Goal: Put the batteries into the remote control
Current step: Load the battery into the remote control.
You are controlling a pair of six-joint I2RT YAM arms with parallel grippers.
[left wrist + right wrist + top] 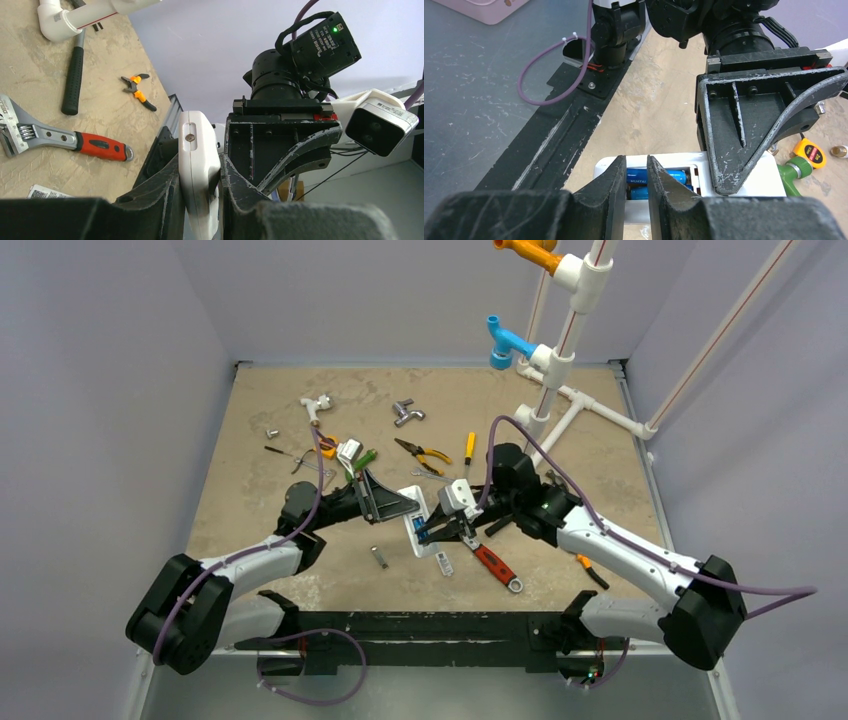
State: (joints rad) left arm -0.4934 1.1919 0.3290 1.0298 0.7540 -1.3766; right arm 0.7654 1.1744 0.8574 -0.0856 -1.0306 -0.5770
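Over table, right wrist and top views show batteries in remote

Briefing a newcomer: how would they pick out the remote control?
Find the middle of the tan table, where both arms meet. The remote control is the white slab clamped in the left claw. Unlike the loose tools around, it is held and shows blue batteries inside.

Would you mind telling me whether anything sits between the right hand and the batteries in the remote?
Nothing visible does. The right hand hangs directly over the two blue batteries, which lie in the open back of the remote. The left hand clamps the remote by its front and back, beside the batteries, not across them.
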